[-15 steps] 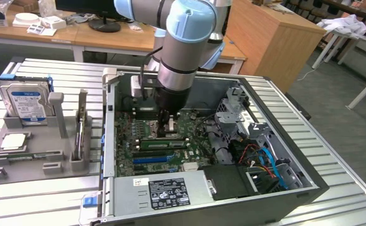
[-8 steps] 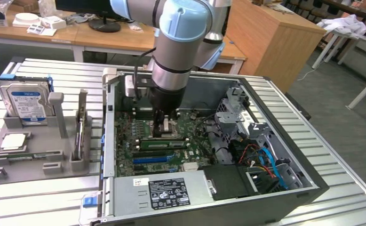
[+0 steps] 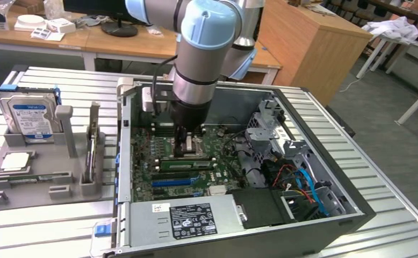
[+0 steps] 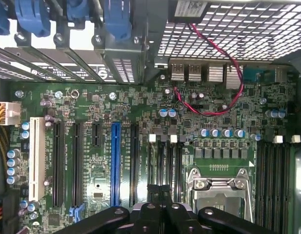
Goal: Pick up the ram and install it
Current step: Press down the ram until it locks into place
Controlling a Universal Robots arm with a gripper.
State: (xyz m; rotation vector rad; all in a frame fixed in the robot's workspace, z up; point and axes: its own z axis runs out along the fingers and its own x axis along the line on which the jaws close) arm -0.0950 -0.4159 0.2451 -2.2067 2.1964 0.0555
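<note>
Two green memory sticks show in the exterior view. One ram (image 3: 186,163) lies lengthwise across the motherboard (image 3: 167,161) inside the open computer case (image 3: 316,215), in the slots on the near side of the CPU socket (image 4: 219,191). The second ram stick (image 3: 92,144) stands on edge in the grey holder tray (image 3: 22,193), outside the case on the exterior view's left. On that tray a hard drive (image 3: 28,115) with a blue label stands upright at the far end, and a square CPU chip (image 3: 15,160) lies flat nearer.

The arm (image 3: 205,48) reaches straight down into the case. Its gripper (image 3: 184,141) (image 4: 160,195) hangs low over the board, just to the far side of the seated ram. In the wrist view the black fingers (image 4: 151,207) are drawn narrow, almost side by side, above a pair of dark memory slots (image 4: 165,161) with white clips; nothing sits between them. A blue expansion slot (image 4: 114,163) and a red wire (image 4: 223,109) lie elsewhere on the board.
</note>
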